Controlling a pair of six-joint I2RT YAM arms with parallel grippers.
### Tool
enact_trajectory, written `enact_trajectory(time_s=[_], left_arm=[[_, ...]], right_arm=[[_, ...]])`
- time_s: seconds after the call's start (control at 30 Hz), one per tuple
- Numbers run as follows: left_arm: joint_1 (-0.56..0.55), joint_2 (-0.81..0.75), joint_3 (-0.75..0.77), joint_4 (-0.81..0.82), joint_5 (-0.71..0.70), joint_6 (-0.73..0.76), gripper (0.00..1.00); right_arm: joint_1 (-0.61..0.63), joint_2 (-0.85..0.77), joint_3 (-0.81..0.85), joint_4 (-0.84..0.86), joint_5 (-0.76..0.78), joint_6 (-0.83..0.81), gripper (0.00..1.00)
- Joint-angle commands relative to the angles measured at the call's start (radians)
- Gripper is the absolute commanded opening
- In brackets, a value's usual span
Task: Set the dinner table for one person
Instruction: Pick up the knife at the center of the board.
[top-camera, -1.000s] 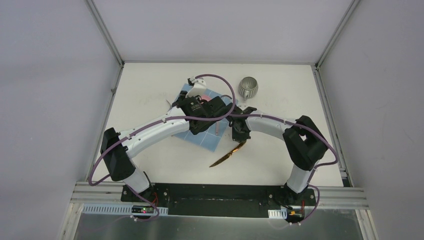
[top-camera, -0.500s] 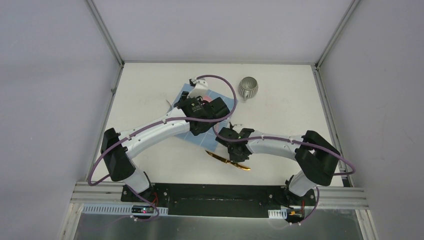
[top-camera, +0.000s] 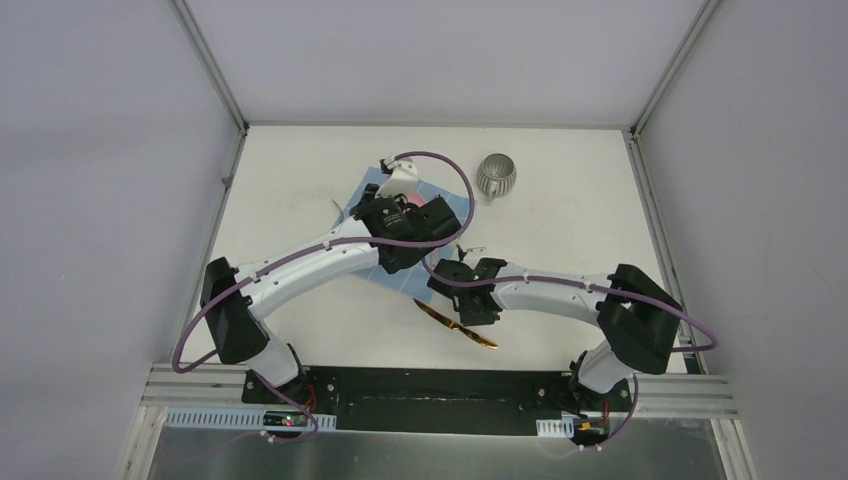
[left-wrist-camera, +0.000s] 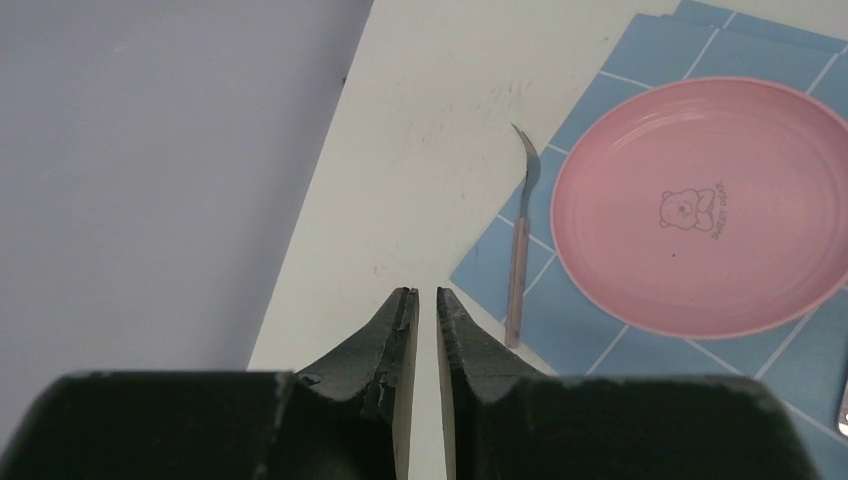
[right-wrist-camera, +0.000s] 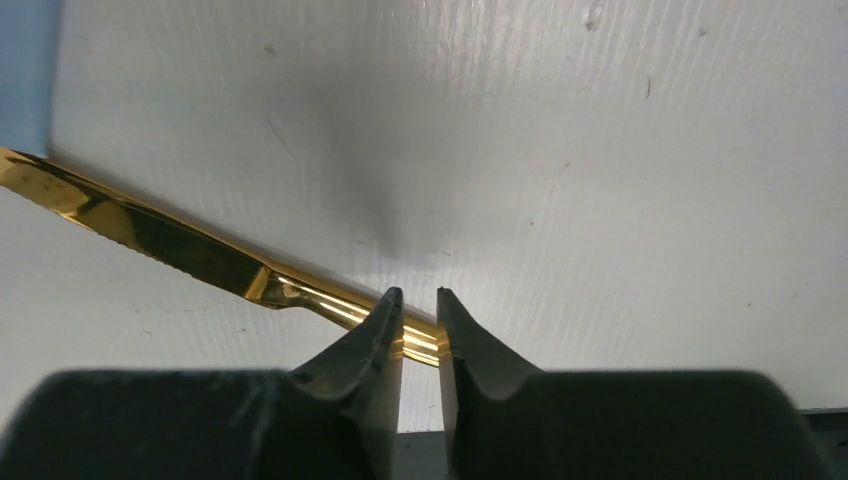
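Note:
The gold knife (top-camera: 457, 326) lies on the dinner table (top-camera: 570, 215), just near of the light-blue grid cloth (top-camera: 418, 282). My right gripper (top-camera: 470, 312) is opening at its handle; in the right wrist view the fingers (right-wrist-camera: 420, 293) stand apart at the handle and the blade (right-wrist-camera: 150, 235) runs out to the left. My left gripper (top-camera: 385, 205) hovers over the cloth with its jaws (left-wrist-camera: 425, 290) nearly together and nothing between them. The pink plate (left-wrist-camera: 700, 200) sits on the cloth (left-wrist-camera: 600, 335). A fork (left-wrist-camera: 518, 270) lies along the cloth's left edge.
A ribbed silver cup (top-camera: 496, 175) stands on the table at the back, right of the cloth. The fork also shows in the top view (top-camera: 336, 208), and a bit of the pink plate (top-camera: 412, 200) shows past the left wrist. Aluminium rails edge the table.
My right gripper has carried the knife nearer, turning it so that the blade now points left and back. The left arm has barely moved.

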Motion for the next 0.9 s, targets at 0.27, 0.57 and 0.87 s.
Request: enact_trajectory(time_s=[0.27, 0.57, 0.87], left_arm=[[-0.015, -0.056, 0.161, -0.109, -0.103, -0.012, 0.19], [-0.015, -0.096, 0.286, -0.117, -0.151, 0.067, 0.2], [-0.015, -0.109, 0.238, -0.117, -0.147, 0.043, 0.2]], right_arm=[[0.005, -0.04, 0.071, 0.019, -0.005, -0.084, 0.46], [0.017, -0.018, -0.004, 0.12, -0.139, -0.095, 0.48], [0.023, 0.015, -0.042, 0.166, -0.166, -0.106, 0.48]])
